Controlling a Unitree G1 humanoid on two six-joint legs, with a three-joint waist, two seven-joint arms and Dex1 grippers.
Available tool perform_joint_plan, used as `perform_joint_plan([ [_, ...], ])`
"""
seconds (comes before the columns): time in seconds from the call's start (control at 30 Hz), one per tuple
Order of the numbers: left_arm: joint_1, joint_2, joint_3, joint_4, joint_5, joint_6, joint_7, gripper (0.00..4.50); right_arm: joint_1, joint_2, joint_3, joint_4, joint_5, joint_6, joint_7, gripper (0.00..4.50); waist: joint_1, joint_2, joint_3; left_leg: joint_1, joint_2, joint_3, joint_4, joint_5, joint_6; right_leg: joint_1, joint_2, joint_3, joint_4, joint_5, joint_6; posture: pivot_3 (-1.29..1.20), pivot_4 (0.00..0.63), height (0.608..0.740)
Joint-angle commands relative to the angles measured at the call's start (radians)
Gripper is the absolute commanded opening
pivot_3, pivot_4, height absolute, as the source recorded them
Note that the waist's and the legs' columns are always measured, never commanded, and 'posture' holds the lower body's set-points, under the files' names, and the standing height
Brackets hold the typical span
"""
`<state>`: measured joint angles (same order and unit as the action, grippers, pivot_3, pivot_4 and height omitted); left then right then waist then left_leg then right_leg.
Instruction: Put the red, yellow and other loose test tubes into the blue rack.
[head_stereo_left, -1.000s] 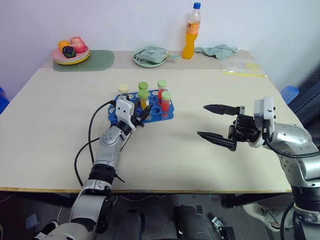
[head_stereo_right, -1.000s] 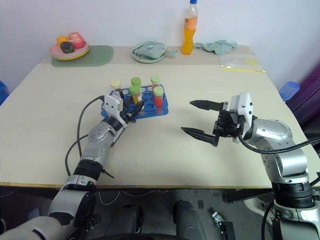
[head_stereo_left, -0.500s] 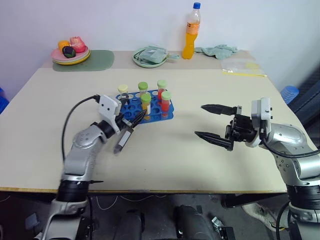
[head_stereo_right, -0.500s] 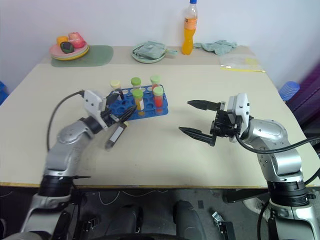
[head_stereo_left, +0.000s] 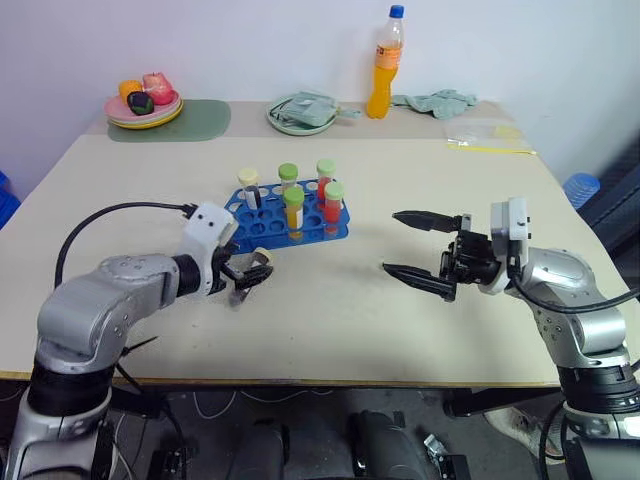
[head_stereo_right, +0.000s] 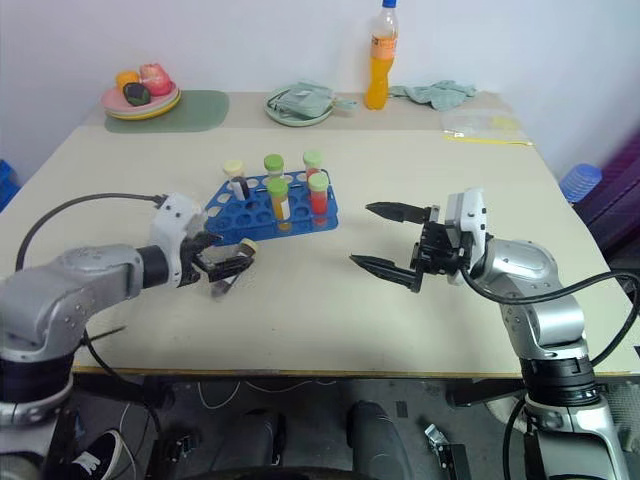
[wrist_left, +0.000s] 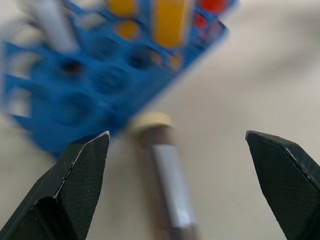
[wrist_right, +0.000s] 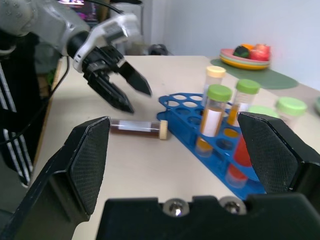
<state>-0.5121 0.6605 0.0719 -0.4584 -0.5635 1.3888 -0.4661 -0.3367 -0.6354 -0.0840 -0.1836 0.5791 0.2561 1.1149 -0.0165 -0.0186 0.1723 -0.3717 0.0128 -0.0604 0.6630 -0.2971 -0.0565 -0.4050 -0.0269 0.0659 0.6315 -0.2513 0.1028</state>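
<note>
Since a second ago the left claw (head_stereo_left: 250, 275) has pulled back from the blue rack (head_stereo_left: 290, 212) and now hovers with fingers spread wide. A dark, cream-capped test tube (wrist_right: 139, 127) lies flat on the bench (head_stereo_left: 330, 310) just under it, cap just beside the rack's near edge. Five tubes stand upright in the rack. To the right, the right claw (head_stereo_left: 412, 246) hangs wide and empty, well apart.

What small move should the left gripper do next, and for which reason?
Probably lower the open left gripper around the dark cream-capped tube and close. That clear plastic tube lies on its side on the beige table, beside the bright blue plastic rack, right under the spread fingers, not yet held.
</note>
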Motion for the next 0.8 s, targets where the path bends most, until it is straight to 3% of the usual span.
perform_joint_plan([
  [0.03,-0.135,0.011,-0.001,0.071,-0.003,0.168,0.027,4.48,-0.011,0.006,-0.012,-0.003,-0.001,-0.028,0.005,4.50,-0.001,0.000,0.000,0.000,0.000,0.000,0.000,0.000,0.000,0.000,0.000,0.000,0.000,0.000,0.000,0.00,0.150,0.740],
  [0.5,-0.369,0.101,-0.174,0.432,-0.233,0.226,0.044,4.48,-0.002,0.023,0.000,-0.016,-0.010,-0.035,-0.013,4.50,0.000,0.000,0.000,-0.001,0.000,0.000,0.000,0.000,0.000,-0.001,-0.001,0.000,-0.001,0.000,0.000,0.00,0.150,0.740],
  [0.8,-0.485,0.168,-0.432,0.565,-0.226,0.226,-0.069,4.48,-0.017,0.064,0.027,-0.007,-0.032,-0.054,-0.027,4.50,-0.004,0.000,0.000,-0.001,0.000,0.000,0.000,0.000,0.000,-0.002,0.000,0.001,0.001,0.000,0.000,0.00,0.150,0.740],
])
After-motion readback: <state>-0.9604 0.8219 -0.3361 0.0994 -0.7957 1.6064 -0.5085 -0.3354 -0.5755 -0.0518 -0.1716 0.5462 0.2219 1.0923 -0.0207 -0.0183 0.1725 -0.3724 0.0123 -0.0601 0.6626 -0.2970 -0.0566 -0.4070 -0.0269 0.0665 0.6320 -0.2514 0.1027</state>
